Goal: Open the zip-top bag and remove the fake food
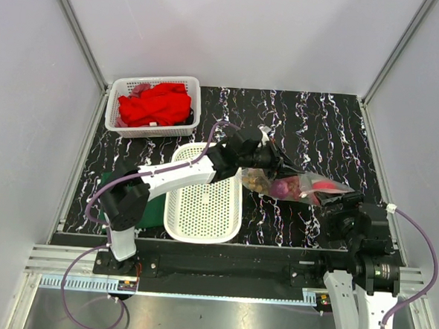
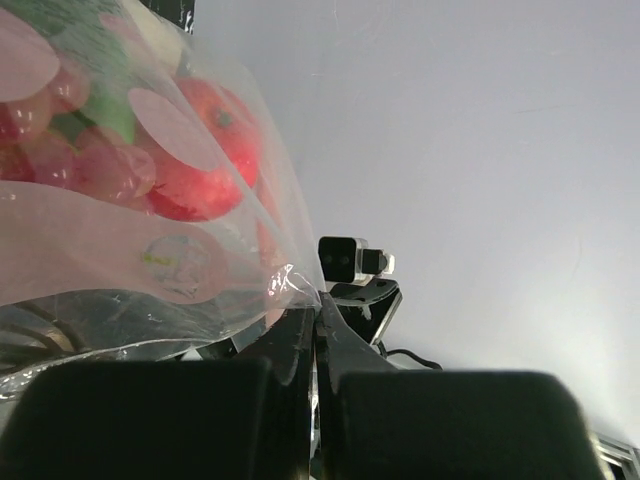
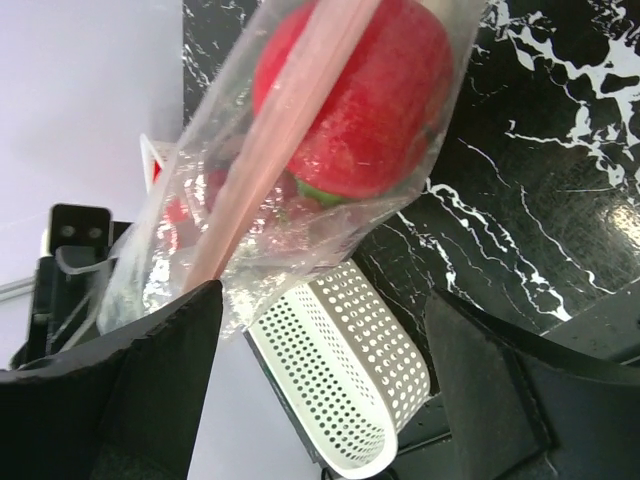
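Hanging just right of centre in the overhead view, the zip-top bag (image 1: pixel 296 186) is held by the left hand (image 2: pixel 315 315), clenched on a thin fold of plastic. The fake food (image 1: pixel 281 188) is bunched inside, and a red apple (image 3: pixel 350 100) presses against the pinkish zip strip (image 3: pixel 270 160). The right hand (image 3: pixel 325 300) gapes wide, grasping nothing; the strip slants down toward one finger (image 3: pixel 150 400), unpinched. Risk, to my eye: the slick film could slip from that slim pinch, or the right hand could close on loose plastic rather than the strip, leaving the seal shut. Below lies a black, white-veined table (image 1: pixel 319 118). A white perforated basket (image 1: pixel 202 201) sits lower centre, a second basket (image 1: pixel 196 103) with red cloth (image 1: pixel 154 104) upper left, pale walls (image 1: pixel 235 31) all round.
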You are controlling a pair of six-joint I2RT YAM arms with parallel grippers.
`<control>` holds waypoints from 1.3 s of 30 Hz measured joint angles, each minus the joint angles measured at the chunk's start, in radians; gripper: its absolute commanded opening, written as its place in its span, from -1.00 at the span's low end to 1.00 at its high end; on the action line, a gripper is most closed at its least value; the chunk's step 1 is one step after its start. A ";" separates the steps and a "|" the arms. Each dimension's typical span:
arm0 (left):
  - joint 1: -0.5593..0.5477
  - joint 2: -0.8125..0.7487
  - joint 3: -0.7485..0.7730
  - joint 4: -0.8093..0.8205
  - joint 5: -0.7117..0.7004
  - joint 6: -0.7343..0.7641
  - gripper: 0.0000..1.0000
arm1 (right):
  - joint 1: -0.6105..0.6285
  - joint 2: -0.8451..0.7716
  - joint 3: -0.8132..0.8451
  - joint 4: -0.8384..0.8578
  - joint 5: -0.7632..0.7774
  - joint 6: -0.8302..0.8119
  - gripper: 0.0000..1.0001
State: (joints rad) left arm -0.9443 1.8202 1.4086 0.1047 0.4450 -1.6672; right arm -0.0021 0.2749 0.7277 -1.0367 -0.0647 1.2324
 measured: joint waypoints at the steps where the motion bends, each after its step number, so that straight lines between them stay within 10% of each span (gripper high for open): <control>1: 0.000 -0.001 -0.003 0.005 0.000 -0.005 -1.00 | 0.000 0.004 0.010 0.001 0.002 0.003 0.77; 11: 0.000 -0.002 -0.013 0.021 0.000 -0.032 -1.00 | 0.000 0.015 0.050 0.023 0.019 0.070 0.77; 26: -0.011 -0.029 -0.050 0.004 0.011 0.036 -0.99 | 0.000 0.179 0.123 0.061 0.021 0.037 -0.73; 36: -0.016 -0.067 0.105 -0.340 -0.029 0.486 0.29 | 0.000 0.344 0.370 -0.039 0.018 -0.146 -1.00; 39: -0.021 -0.085 0.162 -0.439 -0.071 0.686 0.39 | 0.000 0.392 0.400 -0.057 0.001 -0.190 -1.00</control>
State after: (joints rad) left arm -0.9653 1.7351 1.5703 -0.3340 0.3737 -0.9810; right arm -0.0021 0.6670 1.1278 -1.0935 -0.0635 1.0424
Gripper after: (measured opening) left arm 0.645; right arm 0.011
